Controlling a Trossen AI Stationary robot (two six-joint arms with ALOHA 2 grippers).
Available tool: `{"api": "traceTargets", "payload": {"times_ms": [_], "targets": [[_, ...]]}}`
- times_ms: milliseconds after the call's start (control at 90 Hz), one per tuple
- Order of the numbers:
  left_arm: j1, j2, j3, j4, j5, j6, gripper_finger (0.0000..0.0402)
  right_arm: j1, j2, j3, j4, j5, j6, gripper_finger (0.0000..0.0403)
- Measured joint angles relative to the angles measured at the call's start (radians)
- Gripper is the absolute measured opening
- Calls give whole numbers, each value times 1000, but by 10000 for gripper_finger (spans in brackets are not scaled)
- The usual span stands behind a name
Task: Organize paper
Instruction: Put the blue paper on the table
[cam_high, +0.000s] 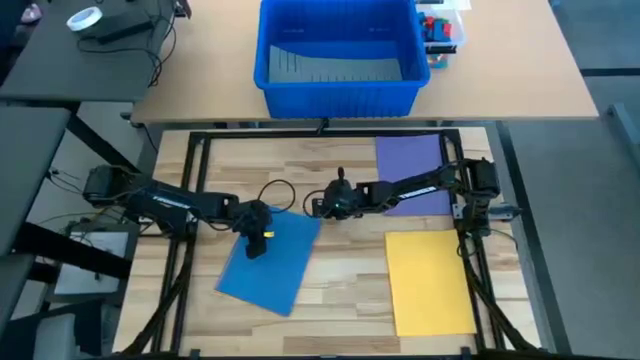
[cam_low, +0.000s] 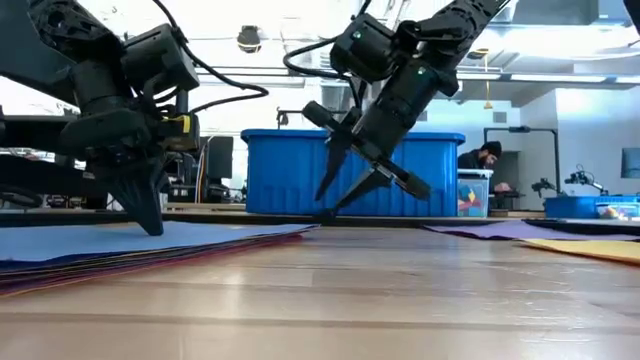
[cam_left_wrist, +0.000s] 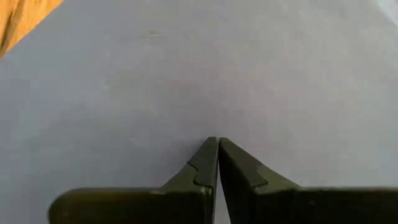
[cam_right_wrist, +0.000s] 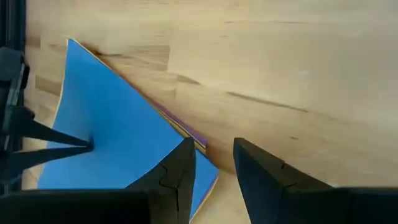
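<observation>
Now left end effector (cam_high: 256, 243) (tips together) pins blue sheet (cam_high: 268, 262); right end effector (cam_high: 318, 206) parted at its corner.

I'm looking down on a blue sheet (cam_high: 268, 262) topping its stack, with purple and yellow-orange edges peeking from beneath it in my right wrist view. There's a purple sheet (cam_high: 412, 172) and a plain yellow sheet (cam_high: 430, 283) on the pale, streaky wood-grain table (cam_high: 345, 270). My left gripper (cam_high: 256, 244) is black with a yellow tag; my right gripper (cam_high: 322, 206) is all black. The bin (cam_high: 338, 58) is solid bright blue.
</observation>
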Motion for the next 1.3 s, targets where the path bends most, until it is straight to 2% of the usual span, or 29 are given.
{"api": "traceTargets", "payload": {"times_ms": [300, 622, 967, 1300], "targets": [[0, 0, -1, 11, 0, 0, 0, 24, 0, 0, 2, 0, -27, 102], [0, 2, -2, 60, 0, 3, 0, 39, 101, 0, 108, 0, 36, 102], [0, 1, -2, 44, 0, 0, 0, 76, 93, 17, 101, -26, 11, 102], [0, 1, -1, 44, 0, 4, 0, 73, 87, 74, 51, -7, -27, 102]]}}
